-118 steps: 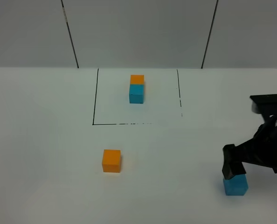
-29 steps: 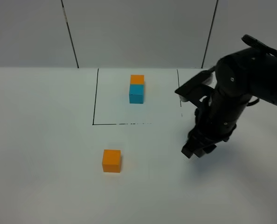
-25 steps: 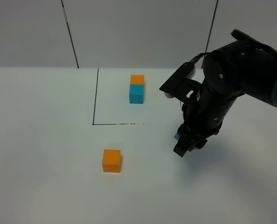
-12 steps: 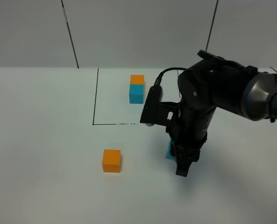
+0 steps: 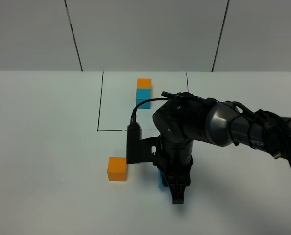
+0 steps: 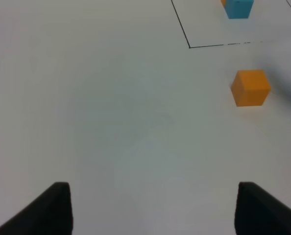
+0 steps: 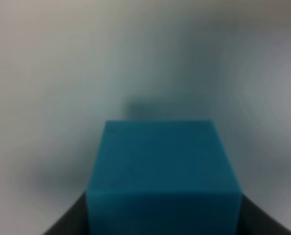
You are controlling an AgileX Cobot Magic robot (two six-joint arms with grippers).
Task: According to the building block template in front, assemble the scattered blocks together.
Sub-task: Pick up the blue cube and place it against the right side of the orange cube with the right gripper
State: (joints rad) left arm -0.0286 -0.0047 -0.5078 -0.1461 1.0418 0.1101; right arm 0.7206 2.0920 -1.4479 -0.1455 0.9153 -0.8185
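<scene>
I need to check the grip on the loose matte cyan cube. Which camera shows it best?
The right wrist view: the loose matte cyan cube fills it, between the dark fingers of the right gripper. The exterior high view shows only a sliver beside the arm; the left wrist view misses it.

Only legible txt: white letters "PER" on right arm, rest of word hidden.
</scene>
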